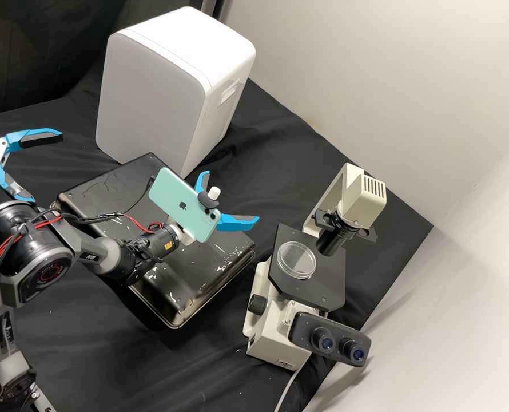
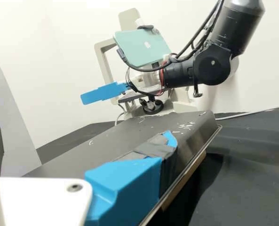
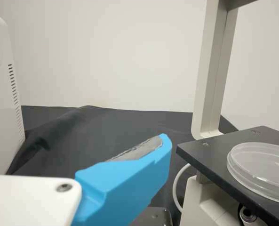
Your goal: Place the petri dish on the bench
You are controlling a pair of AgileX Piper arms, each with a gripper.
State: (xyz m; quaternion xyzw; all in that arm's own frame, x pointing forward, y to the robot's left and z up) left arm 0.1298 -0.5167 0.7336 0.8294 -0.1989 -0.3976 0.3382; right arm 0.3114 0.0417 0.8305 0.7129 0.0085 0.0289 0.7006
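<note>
Petri dish (image 1: 296, 260) lies on the microscope stage (image 1: 325, 282), near the right pincer (image 1: 231, 196), whose fingers stand spread apart.

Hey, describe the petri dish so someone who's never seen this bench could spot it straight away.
Find the cream microscope at the right end of the black bench. On its flat black stage lies the petri dish, beside the dark lens tube. It is the only clear, round, shallow thing there; its neighbours are opaque black or cream.
</note>
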